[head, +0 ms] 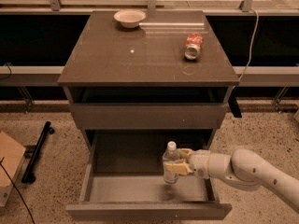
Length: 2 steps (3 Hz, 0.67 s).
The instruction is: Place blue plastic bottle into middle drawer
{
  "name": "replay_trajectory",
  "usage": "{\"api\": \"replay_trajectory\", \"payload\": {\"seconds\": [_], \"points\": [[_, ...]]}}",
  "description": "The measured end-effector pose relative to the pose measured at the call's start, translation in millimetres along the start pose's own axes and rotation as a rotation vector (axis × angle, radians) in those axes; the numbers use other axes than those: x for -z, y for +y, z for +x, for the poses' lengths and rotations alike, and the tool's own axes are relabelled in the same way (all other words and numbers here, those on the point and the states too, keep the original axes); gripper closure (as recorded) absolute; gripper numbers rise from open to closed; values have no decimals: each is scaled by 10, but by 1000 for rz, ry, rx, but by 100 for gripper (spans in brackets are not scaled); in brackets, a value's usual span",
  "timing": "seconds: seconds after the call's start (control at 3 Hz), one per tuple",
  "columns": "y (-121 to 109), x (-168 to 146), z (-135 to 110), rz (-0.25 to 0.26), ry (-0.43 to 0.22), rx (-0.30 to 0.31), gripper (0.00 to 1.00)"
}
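Observation:
The blue plastic bottle (170, 163), clear with a white cap, stands upright inside the open middle drawer (117, 190), right of its middle, low over the paler floor. My gripper (179, 161) reaches in from the right on a white arm and is shut on the bottle's body, one finger behind it and one in front. I cannot tell whether the bottle's base touches the floor.
A red soda can (193, 46) lies on its side on the cabinet top (117, 64), with a white bowl (129, 17) at the back. A closed drawer front (148, 116) sits above. A black bar (36, 151) and cardboard (9, 157) lie on the floor at left.

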State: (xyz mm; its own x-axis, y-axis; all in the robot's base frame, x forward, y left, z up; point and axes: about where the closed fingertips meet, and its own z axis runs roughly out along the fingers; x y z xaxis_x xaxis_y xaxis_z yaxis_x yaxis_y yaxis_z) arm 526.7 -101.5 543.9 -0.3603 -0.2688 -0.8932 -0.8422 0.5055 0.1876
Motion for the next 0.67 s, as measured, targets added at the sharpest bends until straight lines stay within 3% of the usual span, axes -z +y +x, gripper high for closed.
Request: {"api": "replay_trajectory", "payload": {"seconds": [0.67], "points": [[-170,43,374,37,-73,3,100]]}}
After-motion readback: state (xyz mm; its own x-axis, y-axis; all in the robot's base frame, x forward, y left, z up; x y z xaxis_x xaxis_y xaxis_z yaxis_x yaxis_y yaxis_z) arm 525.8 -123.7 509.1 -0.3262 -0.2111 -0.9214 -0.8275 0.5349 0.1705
